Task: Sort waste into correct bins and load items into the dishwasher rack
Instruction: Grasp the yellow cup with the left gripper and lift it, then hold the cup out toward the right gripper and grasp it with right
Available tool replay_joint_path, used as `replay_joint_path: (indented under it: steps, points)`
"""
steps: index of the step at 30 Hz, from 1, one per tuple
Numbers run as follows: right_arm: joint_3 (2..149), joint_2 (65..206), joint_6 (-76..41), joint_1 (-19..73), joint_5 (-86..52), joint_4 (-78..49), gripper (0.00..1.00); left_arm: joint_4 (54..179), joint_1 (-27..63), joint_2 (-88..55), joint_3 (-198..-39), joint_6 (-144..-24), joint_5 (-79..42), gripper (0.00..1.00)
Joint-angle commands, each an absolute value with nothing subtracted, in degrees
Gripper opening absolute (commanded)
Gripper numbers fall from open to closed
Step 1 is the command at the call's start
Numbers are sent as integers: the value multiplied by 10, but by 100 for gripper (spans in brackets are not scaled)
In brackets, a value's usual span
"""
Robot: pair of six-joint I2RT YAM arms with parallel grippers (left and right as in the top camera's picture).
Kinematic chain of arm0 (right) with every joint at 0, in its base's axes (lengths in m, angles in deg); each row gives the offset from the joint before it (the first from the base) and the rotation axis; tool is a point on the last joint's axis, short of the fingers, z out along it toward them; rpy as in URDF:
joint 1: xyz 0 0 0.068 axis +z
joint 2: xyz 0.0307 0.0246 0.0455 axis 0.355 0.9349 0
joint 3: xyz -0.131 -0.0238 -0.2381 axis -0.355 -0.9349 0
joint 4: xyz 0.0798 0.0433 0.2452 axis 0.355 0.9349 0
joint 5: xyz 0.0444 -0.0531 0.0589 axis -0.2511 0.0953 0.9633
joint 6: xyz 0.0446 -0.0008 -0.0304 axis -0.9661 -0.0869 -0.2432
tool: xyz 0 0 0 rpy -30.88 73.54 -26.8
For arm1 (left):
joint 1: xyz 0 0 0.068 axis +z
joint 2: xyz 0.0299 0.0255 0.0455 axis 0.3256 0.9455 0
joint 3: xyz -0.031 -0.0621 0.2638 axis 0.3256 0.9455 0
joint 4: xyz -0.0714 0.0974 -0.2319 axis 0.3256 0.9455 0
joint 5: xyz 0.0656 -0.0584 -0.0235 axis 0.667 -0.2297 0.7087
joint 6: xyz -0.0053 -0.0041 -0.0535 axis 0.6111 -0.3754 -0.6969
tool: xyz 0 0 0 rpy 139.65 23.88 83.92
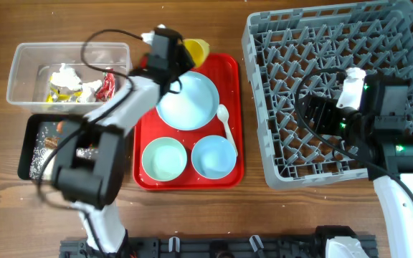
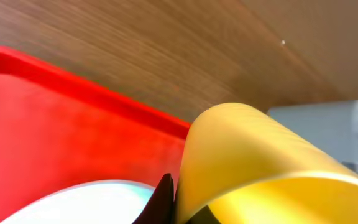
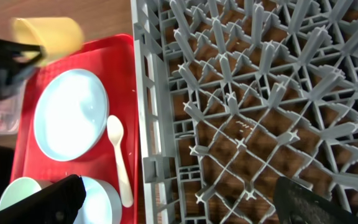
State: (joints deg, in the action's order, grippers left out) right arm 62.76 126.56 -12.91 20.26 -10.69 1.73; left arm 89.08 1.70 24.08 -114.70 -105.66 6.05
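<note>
Fingers (image 2: 164,200) of the left gripper (image 1: 181,51) are clamped on the yellow cup (image 1: 198,49) at the red tray's (image 1: 229,75) far edge; the right gripper (image 3: 179,208) is held wide over the bare rack (image 1: 314,43). Waste (image 1: 67,82) is judged sorted into black tray (image 1: 27,154) and clear tub (image 1: 20,72); nothing is loaded. Counted near to far: two bowls (image 1: 164,159), one spoon (image 1: 226,125), one plate (image 1: 186,100), one cup

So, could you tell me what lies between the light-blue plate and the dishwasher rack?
The white plastic spoon lies on the red tray between the plate and the rack, clearest in the overhead view.
</note>
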Motion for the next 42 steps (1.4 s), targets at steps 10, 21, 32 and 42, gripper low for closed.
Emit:
replay_joint_path:
  steps: [10, 21, 32, 42]
  points:
    - [637, 1285, 63, 205, 350, -71, 85, 965, 198, 48, -1150, -898, -485, 4]
    - [637, 1411, 145, 205, 561, -170, 80, 963, 219, 89, -1150, -879, -726, 4]
    - [637, 1478, 155, 205, 607, -254, 77, 963, 104, 111, -1150, -846, -677, 4]
    - [636, 1478, 157, 206, 607, -295, 77, 960, 45, 123, -1150, -843, -676, 4]
